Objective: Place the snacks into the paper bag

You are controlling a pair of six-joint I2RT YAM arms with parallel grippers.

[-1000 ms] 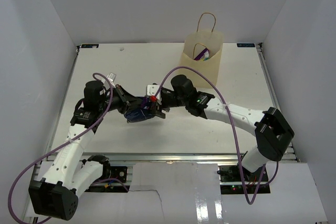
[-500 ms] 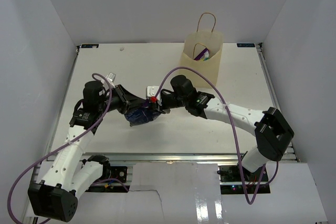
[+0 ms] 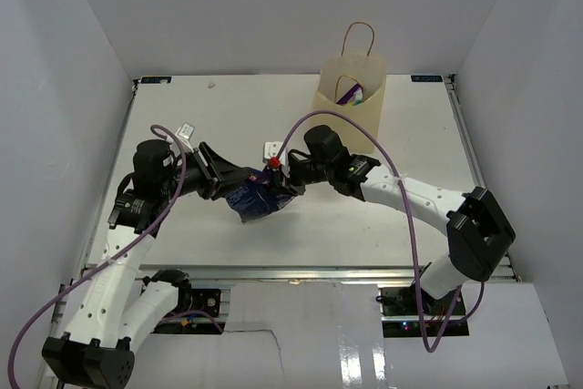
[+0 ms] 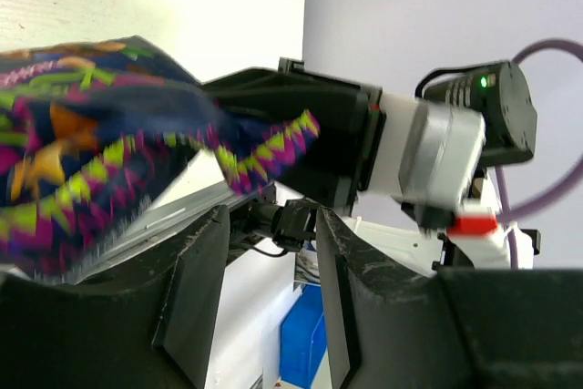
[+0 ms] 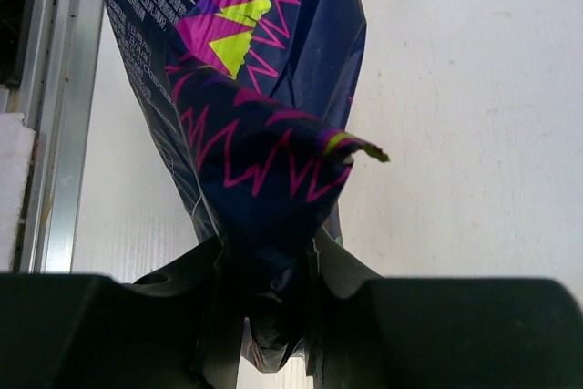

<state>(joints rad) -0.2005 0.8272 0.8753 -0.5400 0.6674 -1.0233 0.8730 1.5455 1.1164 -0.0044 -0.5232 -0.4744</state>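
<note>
A dark blue-purple snack packet [image 3: 254,200] with pink and yellow zigzags hangs over the middle of the table. My right gripper [image 3: 278,187] is shut on its crimped end; in the right wrist view the packet [image 5: 246,88] is bunched between the fingers of that gripper [image 5: 269,293]. My left gripper [image 3: 226,185] stands just left of the packet, open, with nothing between its fingers [image 4: 196,289]; the packet [image 4: 91,134] lies above and to the left of them. The tan paper bag [image 3: 349,107] stands upright at the back, right of centre, with purple and teal-white snacks [image 3: 351,93] showing inside.
An aluminium rail [image 3: 291,271] runs along the table's near edge. White walls close in the left, right and back. The right arm's purple cable [image 3: 364,138] arcs in front of the bag. A blue box [image 4: 305,343] sits below the table edge in the left wrist view.
The right gripper closed on the packet. The left gripper let go of it, opened and rose slightly. The packet shifted slightly right and nearer.
</note>
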